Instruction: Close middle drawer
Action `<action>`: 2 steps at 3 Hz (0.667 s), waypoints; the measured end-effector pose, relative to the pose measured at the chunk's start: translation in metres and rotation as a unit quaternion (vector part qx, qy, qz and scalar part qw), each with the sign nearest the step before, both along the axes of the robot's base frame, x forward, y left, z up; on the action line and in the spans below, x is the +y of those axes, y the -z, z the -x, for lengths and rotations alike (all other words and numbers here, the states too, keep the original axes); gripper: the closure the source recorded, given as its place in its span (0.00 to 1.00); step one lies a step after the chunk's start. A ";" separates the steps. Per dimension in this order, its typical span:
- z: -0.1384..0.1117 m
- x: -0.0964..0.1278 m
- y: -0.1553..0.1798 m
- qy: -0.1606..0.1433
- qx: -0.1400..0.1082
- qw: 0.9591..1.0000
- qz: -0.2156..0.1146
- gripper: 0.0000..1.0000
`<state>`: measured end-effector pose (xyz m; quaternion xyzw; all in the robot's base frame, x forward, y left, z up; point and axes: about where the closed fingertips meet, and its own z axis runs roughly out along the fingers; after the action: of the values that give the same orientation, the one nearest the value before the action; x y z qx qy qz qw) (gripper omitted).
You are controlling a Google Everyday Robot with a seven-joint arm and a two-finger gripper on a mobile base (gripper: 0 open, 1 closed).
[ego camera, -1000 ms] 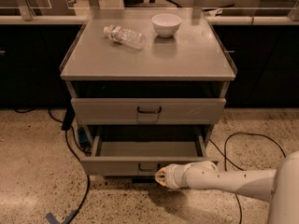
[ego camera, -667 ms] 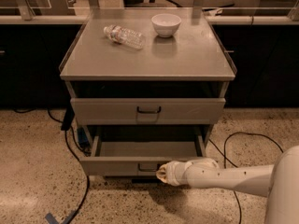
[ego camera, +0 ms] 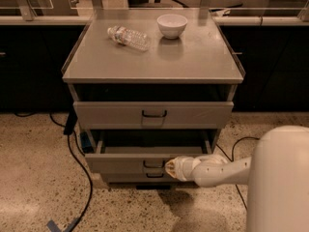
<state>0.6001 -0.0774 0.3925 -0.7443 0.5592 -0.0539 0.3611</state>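
The middle drawer (ego camera: 120,162) is a grey metal tray with a low front panel and a small dark bar handle (ego camera: 153,164). It stands pulled out from the grey cabinet (ego camera: 154,57), below the upper drawer (ego camera: 111,115). My gripper (ego camera: 171,168) is at the end of the white arm (ego camera: 217,170), which reaches in from the right. Its tip sits against the middle drawer's front panel, just right of the handle. The bottom drawer's front (ego camera: 125,178) shows just beneath.
A clear plastic bottle (ego camera: 128,36) lies on the cabinet top, and a white bowl (ego camera: 172,25) stands there. Black cables (ego camera: 77,153) run down the cabinet's left side and across the speckled floor. A cable (ego camera: 236,146) lies at the right. My white body (ego camera: 282,182) fills the lower right.
My gripper has moved up and in against the middle drawer's front. The drawer sits slightly further into the cabinet than before.
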 end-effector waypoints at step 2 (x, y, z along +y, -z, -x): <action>-0.017 0.018 -0.001 -0.016 -0.057 0.998 0.033 1.00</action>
<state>0.6169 -0.0590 0.3933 -0.7605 0.5234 -0.1086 0.3686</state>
